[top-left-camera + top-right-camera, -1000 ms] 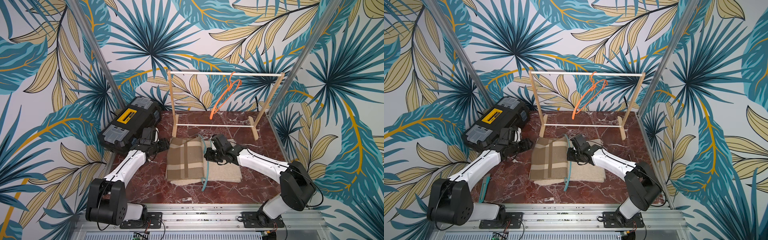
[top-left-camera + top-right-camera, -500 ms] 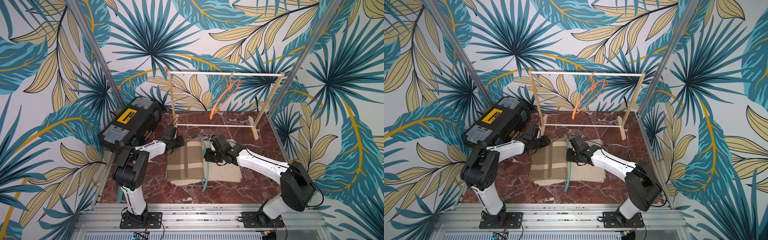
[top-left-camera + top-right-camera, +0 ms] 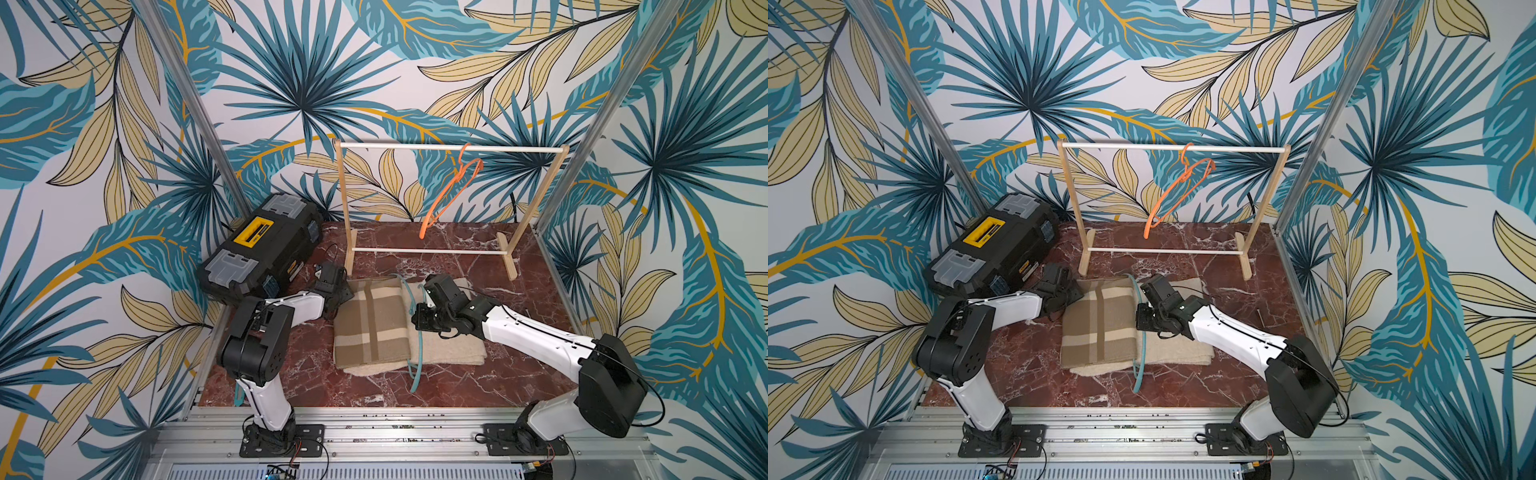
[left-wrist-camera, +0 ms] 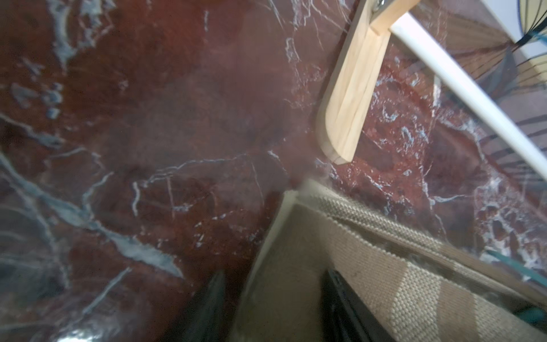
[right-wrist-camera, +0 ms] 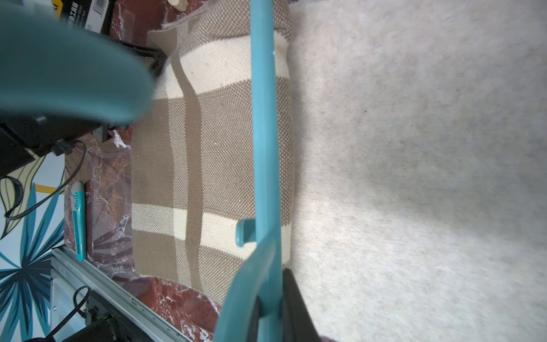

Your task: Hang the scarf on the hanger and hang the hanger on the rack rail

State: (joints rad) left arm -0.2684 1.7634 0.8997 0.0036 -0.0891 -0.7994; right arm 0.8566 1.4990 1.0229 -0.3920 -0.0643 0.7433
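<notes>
- two jaws of the left gripper point(image 4: 275, 275) stand apart, now astride the scarf point(image 3: 372, 328) at its ten o'clock corner.
- right gripper point(image 3: 419, 323) stays clamped on the teal hanger point(image 5: 263, 118).

Behind the left gripper point(image 3: 342, 291) rises teal-and-yellow palm-leaf wallpaper point(image 3: 291, 75); beneath it lies a glossy red, white-veined marble tabletop point(image 3: 465, 386).

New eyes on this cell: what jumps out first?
A folded plaid scarf lies mid-table on the red marble tabletop, with a teal hanger across it that the right gripper is shut on. The left gripper stands open astride the scarf's rear-left corner. Behind, an orange hanger dangles from the wooden rack, and a black-and-yellow toolbox sits at rear left.
</notes>
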